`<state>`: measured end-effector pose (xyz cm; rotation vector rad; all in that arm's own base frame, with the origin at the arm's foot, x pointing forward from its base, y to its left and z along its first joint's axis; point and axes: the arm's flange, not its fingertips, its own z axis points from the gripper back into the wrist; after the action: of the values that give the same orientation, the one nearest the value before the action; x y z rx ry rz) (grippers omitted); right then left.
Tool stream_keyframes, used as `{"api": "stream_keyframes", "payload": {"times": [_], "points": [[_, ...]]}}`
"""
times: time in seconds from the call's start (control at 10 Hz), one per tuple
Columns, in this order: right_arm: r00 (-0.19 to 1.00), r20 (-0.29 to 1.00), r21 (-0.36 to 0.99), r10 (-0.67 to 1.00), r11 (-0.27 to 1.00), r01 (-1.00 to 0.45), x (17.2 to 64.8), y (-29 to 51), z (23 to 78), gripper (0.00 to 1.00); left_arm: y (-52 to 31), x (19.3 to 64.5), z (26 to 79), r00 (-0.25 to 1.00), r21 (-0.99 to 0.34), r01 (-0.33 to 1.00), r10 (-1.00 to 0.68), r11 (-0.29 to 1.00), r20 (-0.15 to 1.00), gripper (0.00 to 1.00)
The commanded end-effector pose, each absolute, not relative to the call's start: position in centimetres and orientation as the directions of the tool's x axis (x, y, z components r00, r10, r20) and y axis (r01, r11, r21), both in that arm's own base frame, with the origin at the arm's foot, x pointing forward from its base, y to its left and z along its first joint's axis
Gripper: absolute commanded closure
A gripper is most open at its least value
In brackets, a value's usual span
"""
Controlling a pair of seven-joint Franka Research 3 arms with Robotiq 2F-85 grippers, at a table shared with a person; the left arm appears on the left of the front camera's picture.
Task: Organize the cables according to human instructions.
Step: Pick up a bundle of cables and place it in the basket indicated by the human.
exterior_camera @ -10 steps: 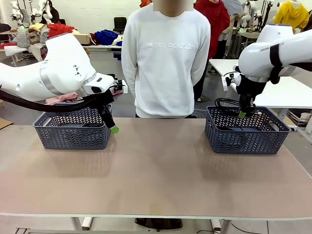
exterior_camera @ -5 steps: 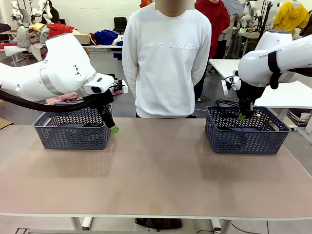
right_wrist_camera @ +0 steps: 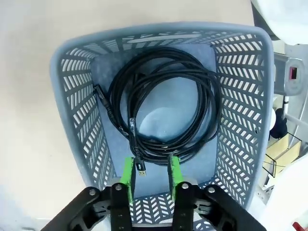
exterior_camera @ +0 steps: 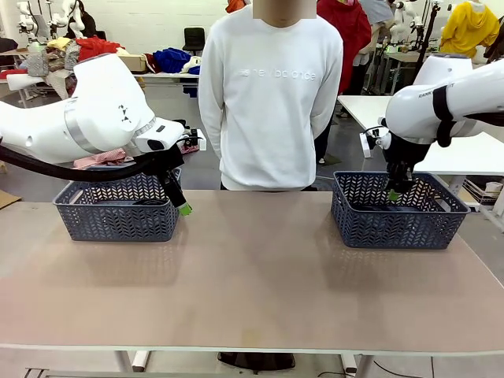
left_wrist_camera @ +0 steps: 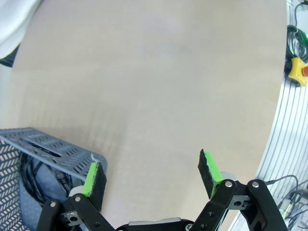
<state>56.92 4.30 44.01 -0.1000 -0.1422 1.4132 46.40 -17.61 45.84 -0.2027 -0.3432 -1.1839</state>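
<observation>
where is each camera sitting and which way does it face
Front: between the arms, facing across the table to the person; both arms show.
Left wrist: above the table edge, looking down past its open end effector at a basket corner.
Right wrist: straight down into the right basket at the cables; its end effector shows.
Shared: front and right wrist both show the right basket.

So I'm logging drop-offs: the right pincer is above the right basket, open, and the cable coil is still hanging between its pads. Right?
Not quite. The right pincer is above the right basket and open, but the cable coil is not between its pads; it lies flat on the basket floor, as the right wrist view shows.
</observation>
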Motion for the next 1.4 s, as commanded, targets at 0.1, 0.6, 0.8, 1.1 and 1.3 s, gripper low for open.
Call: {"api": "stream_keyframes", "payload": {"times": [0.1, 0.6, 0.8, 1.1, 1.3], "points": [[0.158, 0.032, -0.159, 0.987, 0.161, -0.974, 56.86, 3.89, 44.40, 0.48, -17.40, 46.52, 45.90, 0.333, 0.022, 0.931, -0.870, 0.366, 0.364, 0.00], [0.177, 0.026, -0.139, 0.984, 0.179, -0.974, 56.93, 3.81, 44.54, 0.00, -17.40, 46.52, 45.90, 0.333, 0.022, 0.931, -0.870, 0.366, 0.364, 0.00], [0.184, 0.018, -0.132, 0.983, 0.185, -0.974, 56.96, 3.79, 44.58, 0.00, -17.40, 46.52, 45.90, 0.333, 0.022, 0.931, -0.870, 0.366, 0.364, 0.00], [0.173, 0.029, -0.132, 0.985, 0.175, -0.976, 56.77, 3.99, 43.95, 0.00, -17.40, 46.52, 45.90, 0.333, 0.022, 0.931, -0.870, 0.366, 0.364, 0.00], [0.173, 0.029, -0.132, 0.985, 0.175, -0.976, 56.77, 3.99, 43.95, 0.00, -17.40, 46.52, 45.90, 0.333, 0.022, 0.931, -0.870, 0.366, 0.364, 0.00]]}}
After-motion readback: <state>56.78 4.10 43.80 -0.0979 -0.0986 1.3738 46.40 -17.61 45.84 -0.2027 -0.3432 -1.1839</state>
